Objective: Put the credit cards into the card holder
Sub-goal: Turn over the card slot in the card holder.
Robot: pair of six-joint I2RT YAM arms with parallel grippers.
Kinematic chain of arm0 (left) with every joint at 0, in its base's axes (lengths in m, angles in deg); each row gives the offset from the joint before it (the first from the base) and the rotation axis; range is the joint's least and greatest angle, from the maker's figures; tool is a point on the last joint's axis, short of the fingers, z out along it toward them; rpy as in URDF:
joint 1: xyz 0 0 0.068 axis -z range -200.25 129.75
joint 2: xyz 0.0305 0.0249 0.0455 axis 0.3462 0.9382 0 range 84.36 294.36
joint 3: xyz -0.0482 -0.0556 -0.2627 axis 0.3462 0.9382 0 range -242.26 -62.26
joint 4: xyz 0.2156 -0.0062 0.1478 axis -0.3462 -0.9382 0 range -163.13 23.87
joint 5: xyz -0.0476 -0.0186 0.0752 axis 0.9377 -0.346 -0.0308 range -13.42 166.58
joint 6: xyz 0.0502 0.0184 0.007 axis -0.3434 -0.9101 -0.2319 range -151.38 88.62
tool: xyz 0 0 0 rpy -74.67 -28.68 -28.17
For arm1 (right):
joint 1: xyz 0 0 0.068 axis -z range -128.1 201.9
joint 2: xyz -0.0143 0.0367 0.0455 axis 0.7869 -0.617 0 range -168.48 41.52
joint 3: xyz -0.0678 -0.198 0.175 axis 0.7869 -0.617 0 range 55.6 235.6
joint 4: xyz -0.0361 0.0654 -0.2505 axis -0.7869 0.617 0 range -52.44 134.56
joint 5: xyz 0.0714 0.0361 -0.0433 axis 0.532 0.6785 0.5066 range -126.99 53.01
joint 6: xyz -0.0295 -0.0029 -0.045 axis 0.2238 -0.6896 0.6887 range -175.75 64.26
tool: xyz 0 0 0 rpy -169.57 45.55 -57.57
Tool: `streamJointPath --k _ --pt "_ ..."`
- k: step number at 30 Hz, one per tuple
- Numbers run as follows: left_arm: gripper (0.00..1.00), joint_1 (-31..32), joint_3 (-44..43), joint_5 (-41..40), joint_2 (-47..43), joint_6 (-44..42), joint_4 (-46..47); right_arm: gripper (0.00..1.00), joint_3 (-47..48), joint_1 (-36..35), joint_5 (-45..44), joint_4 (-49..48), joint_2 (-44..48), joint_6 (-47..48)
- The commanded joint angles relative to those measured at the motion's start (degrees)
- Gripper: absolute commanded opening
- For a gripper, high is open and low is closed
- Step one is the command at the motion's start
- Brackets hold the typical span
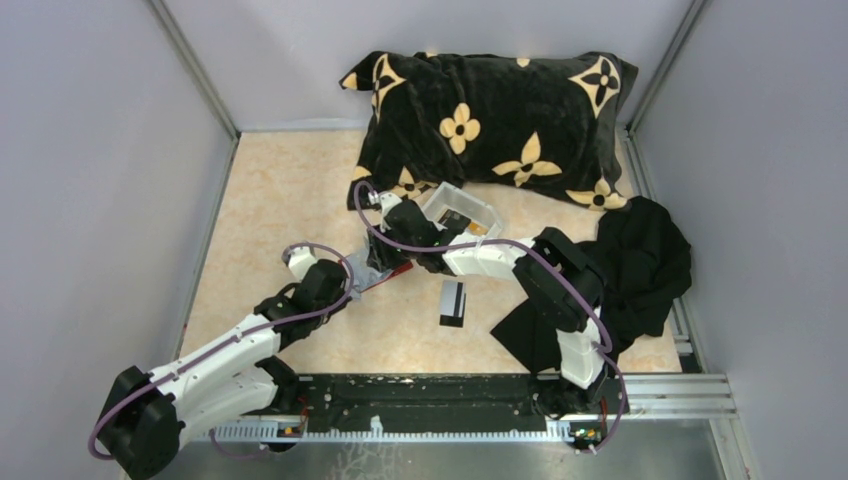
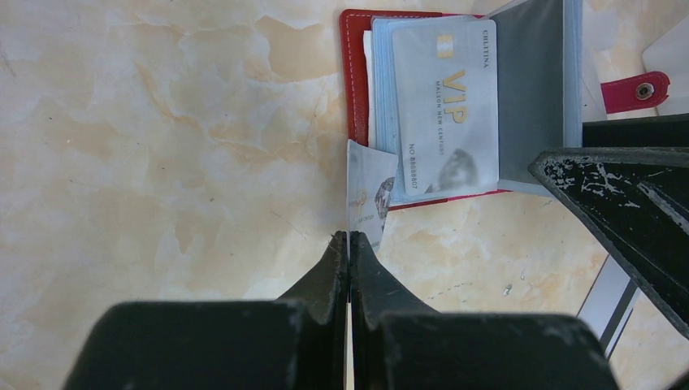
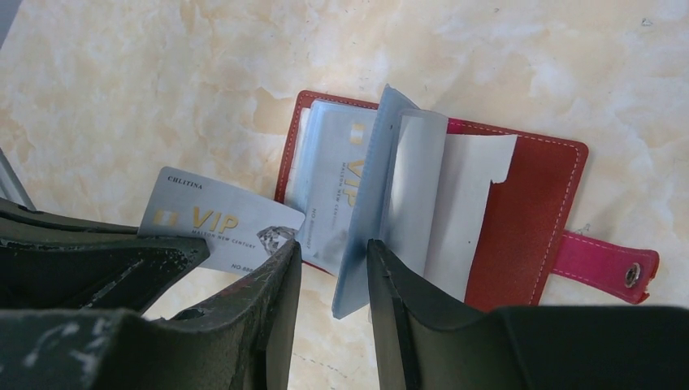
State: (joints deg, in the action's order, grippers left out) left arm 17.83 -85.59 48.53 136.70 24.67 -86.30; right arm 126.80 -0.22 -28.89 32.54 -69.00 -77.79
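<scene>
**Silver card met red holder's corner**

A small red folding card holder (image 3: 528, 219) lay open on the marble-patterned bench (image 2: 162, 122). The left claw (image 2: 348, 237) was clamped shut on a silver plastic VIP credit card (image 2: 370, 191), held on edge with its tip at the holder's corner. The right claw (image 3: 329, 248) stood with jaws apart astride the holder's greyish clear pocket leaf (image 3: 406, 187). A flat silver-grey card (image 1: 452, 302) with a black band lay near the holder, to its right.
</scene>
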Motion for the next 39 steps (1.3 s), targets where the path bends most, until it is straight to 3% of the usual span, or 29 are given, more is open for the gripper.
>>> streamJointPath --k 1,21,39 --pt "0.0 -0.5 0.3 -0.2 0.2 0.0 -5.0 0.36 3.3 -1.6 -0.6 -1.1 2.9 1.2" --pt "0.0 -0.5 0.3 -0.1 0.3 0.2 -5.2 0.36 5.2 -3.7 0.7 -0.6 1.2 1.2" --pt "0.0 -0.5 -3.9 0.2 -4.7 1.8 -13.4 0.37 6.1 -4.5 2.9 -2.5 -6.3 0.2"
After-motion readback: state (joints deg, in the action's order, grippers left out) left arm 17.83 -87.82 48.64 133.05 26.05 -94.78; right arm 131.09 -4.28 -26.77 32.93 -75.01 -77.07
